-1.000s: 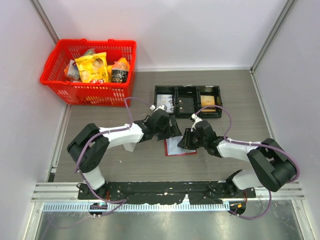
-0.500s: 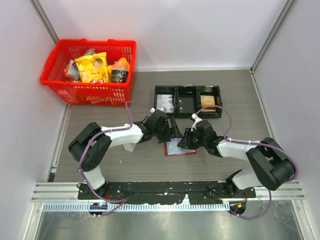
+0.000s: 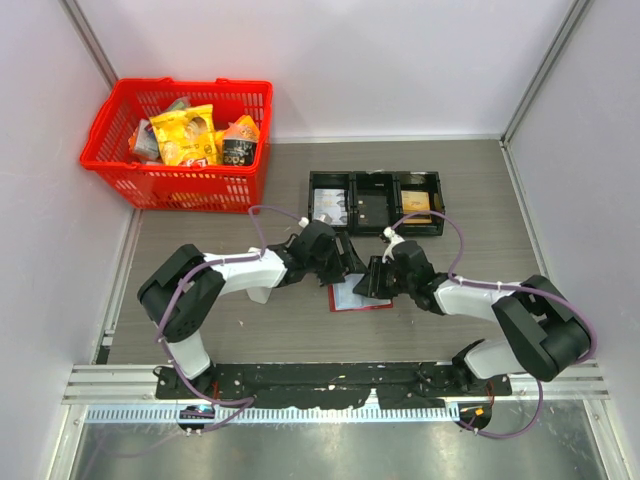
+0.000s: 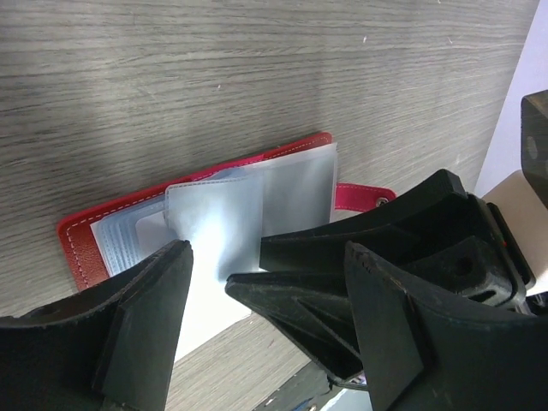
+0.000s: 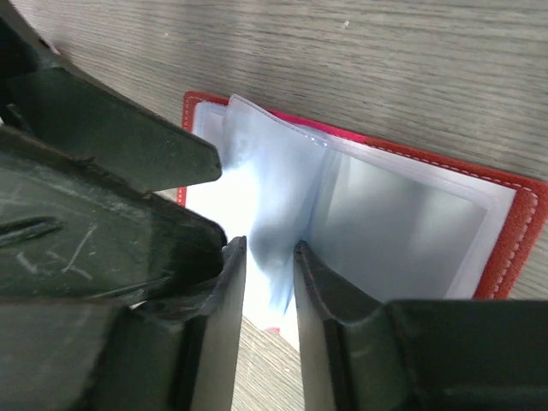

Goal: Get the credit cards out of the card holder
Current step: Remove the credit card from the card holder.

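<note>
The red card holder (image 3: 357, 297) lies spread open on the table between both grippers, and its pale clear sleeves (image 4: 257, 193) fan upward. My left gripper (image 3: 345, 268) is open wide over its far-left part, with black fingers (image 4: 137, 334) either side of the sleeves. My right gripper (image 5: 264, 253) stands over the sleeves with its jaws a narrow gap apart and one raised blue-grey sleeve (image 5: 274, 184) between them. Its finger (image 4: 325, 282) reaches in between my left fingers. A bright white area (image 5: 214, 210) shows under the sleeves. I cannot pick out a separate credit card.
A black three-compartment tray (image 3: 375, 202) stands just beyond the card holder, with pale and tan items in it. A red shopping basket (image 3: 180, 140) of snack packets sits at the back left. Bare wood table lies to the left and right.
Almost nothing. Both grippers stay over the open card holder, and the left wrist has shifted only very slightly.
</note>
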You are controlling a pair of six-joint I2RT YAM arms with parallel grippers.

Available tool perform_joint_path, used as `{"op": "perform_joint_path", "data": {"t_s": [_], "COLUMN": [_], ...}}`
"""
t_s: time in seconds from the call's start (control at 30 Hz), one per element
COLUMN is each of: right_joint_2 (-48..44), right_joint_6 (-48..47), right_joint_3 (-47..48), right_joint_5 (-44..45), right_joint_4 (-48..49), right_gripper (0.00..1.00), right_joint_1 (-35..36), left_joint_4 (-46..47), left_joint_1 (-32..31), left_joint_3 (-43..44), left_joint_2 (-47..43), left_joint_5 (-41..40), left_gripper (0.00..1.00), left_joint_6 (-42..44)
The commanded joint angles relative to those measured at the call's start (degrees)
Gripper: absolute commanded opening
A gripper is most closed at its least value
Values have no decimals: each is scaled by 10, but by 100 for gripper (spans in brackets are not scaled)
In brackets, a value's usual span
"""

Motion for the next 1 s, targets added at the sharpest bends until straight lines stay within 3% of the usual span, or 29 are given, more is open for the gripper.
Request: {"op": "perform_joint_path", "data": {"t_s": [0.0, 0.17, 0.37, 0.67, 0.97], "right_joint_2": [1, -53, -141, -198, -91], "right_joint_6": [-2, -10, -49, -103, -147], "right_joint_3": [-21, -21, 3, 33, 89], "right_joint_5": [5, 15, 59, 163, 247], "right_joint_4": [-26, -45, -136, -192, -181], "right_gripper": [38, 53, 61, 58, 52], "right_joint_1": [4, 5, 18, 101, 191], "left_joint_4": [33, 33, 43, 25, -66], "left_joint_1": [-20, -22, -21, -12, -9], "left_joint_3": [1, -13, -18, -54, -72], "left_joint_2": [0, -3, -18, -147, -207], "left_joint_5": [46, 34, 36, -43, -119], "left_gripper": [75, 75, 75, 76, 75], "left_joint_6": [-9, -8, -10, 10, 44]}}
